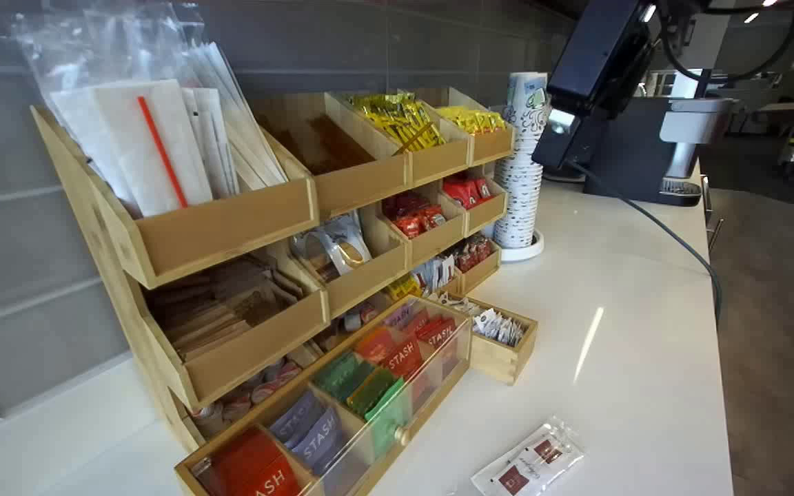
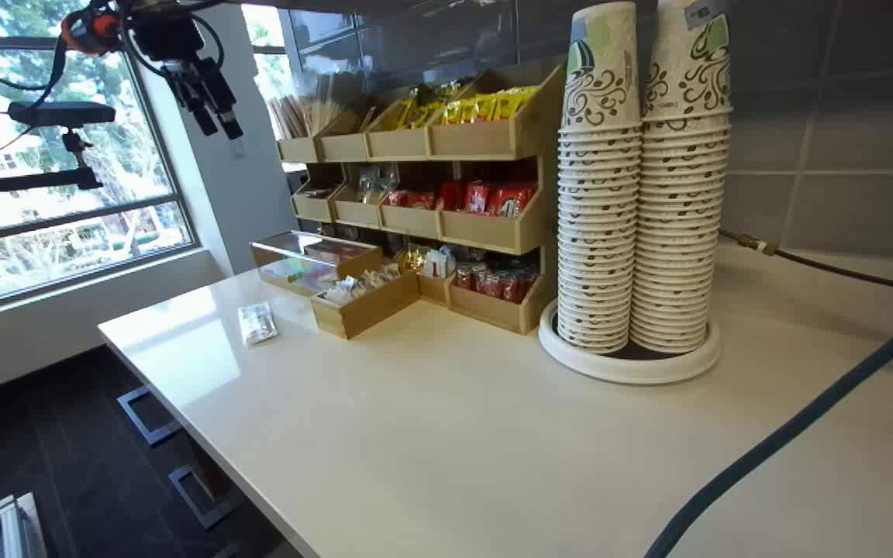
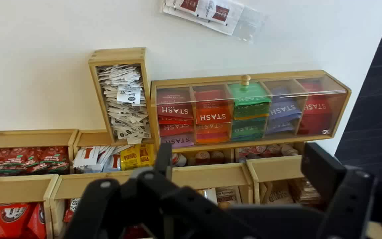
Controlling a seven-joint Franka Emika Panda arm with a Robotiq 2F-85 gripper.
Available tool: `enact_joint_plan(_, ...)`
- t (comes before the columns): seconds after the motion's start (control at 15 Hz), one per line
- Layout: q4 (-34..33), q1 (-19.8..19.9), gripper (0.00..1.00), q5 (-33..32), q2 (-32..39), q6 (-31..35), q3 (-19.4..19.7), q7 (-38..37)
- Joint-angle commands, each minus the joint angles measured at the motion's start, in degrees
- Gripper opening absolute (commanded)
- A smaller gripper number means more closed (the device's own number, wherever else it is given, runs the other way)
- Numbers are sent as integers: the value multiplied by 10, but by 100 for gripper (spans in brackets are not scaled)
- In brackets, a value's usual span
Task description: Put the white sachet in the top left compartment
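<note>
Sachet: we're seeing glossy plastic, wrist-view twelve o'clock
Tea box: wooden, fronting six-o'clock rack
Gripper: gaping wide

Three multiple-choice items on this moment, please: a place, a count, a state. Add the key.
1. Where is the white sachet? A) top left compartment B) counter C) tea box
2. How many stacks of paper cups stand on the round tray? A) two B) three C) five
3. The hand is: A) shut on the sachet B) shut, empty C) open

1 B: both exterior views show it lying there.
2 A: an exterior view shows two columns side by side.
3 C: its fingers stand apart in the wrist view.
</note>
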State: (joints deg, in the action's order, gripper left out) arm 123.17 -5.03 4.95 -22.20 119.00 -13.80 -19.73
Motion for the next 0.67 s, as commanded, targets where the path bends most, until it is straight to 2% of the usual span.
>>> enact_joint_plan(0.0, -1, -6, 100, -3, 1, -1, 5, -2)
enact_joint_plan(0.27, -1, -6, 100, -3, 1, -1, 5, -2)
enact_joint_plan(0.6, 13, -40, 100, -32, 49, -4, -18, 80)
